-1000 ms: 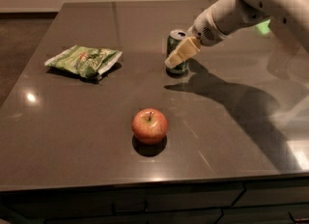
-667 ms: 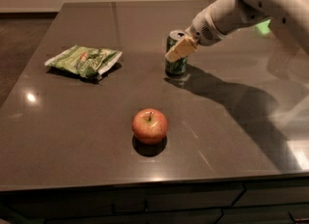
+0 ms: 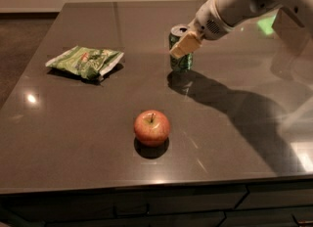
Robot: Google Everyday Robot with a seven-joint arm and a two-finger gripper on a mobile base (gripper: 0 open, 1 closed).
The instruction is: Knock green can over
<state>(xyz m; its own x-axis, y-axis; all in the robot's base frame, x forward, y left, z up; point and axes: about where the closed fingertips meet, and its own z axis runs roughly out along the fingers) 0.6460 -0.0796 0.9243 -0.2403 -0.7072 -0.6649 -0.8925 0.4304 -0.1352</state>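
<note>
The green can [image 3: 181,60] is held upright just above the dark table [image 3: 88,123], toward the back and right of centre. It is dark green with a silver top. My gripper [image 3: 184,45] reaches in from the upper right on a white arm. Its tan fingers [image 3: 186,43] are in front of the can's upper part, at rim height, and cover part of it. They grip the can.
A red apple [image 3: 152,127] sits near the table's front edge, left of the can. A flat green-and-white snack bag [image 3: 85,61] lies at the left. The arm's shadow falls across the table's right side.
The gripper has closed on the can. The can is still upright but has been lifted slightly.
</note>
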